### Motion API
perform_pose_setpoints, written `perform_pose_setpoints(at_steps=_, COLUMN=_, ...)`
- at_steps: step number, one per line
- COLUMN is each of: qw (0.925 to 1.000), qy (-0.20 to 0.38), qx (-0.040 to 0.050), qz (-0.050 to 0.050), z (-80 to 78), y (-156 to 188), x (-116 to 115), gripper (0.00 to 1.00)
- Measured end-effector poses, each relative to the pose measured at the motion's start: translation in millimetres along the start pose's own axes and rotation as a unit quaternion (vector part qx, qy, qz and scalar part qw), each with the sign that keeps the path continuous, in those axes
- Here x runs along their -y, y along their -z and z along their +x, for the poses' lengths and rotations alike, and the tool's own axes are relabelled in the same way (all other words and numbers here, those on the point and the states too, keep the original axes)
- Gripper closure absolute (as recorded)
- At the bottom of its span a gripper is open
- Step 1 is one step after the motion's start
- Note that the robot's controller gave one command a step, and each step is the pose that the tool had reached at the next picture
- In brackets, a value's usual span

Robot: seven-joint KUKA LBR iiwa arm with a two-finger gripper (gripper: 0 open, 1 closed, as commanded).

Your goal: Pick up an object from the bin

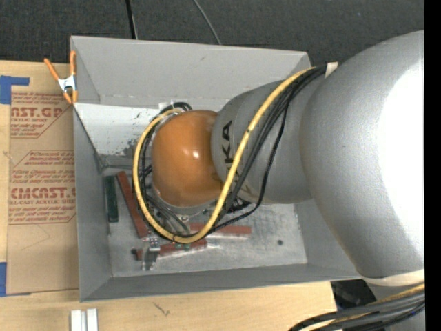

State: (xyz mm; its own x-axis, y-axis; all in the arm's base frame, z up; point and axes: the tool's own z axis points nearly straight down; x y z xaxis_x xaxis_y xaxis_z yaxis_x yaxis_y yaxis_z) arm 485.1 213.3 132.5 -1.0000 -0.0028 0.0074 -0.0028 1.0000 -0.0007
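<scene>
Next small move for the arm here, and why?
Probably a short straight descent. The orange wrist cover hangs over the reddish-brown strips on the bin floor, the nearest things; the dark green bar lies apart by the left wall. What is under the cover is hidden, so go gently.

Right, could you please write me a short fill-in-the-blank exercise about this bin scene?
The rounded cover on the arm's wrist is ____. The dark green bar lies by the bin's ____ wall in the camera view. A ____ cable loops around that cover.
Missing words: orange; left; yellow.
</scene>
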Motion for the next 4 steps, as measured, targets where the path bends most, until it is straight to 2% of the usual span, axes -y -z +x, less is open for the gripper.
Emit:
perform_pose_setpoints(at_steps=1, qw=1.0000, qy=-0.001, qx=0.0034, qz=-0.001, z=-2.4, y=3, x=1, gripper=0.00)
perform_pose_setpoints(at_steps=2, qw=0.9993, qy=0.038, qx=0.0069, qz=-0.001, z=3.1, y=-55, x=47, gripper=0.00)
perform_pose_setpoints(at_steps=3, qw=1.0000, qy=0.005, qx=0.0021, qz=0.000, z=4.8, y=-14, x=50, gripper=0.00)
perform_pose_setpoints(at_steps=4, qw=0.9999, qy=0.013, qx=0.0042, qz=-0.001, z=4.2, y=-7, x=40, gripper=0.00)
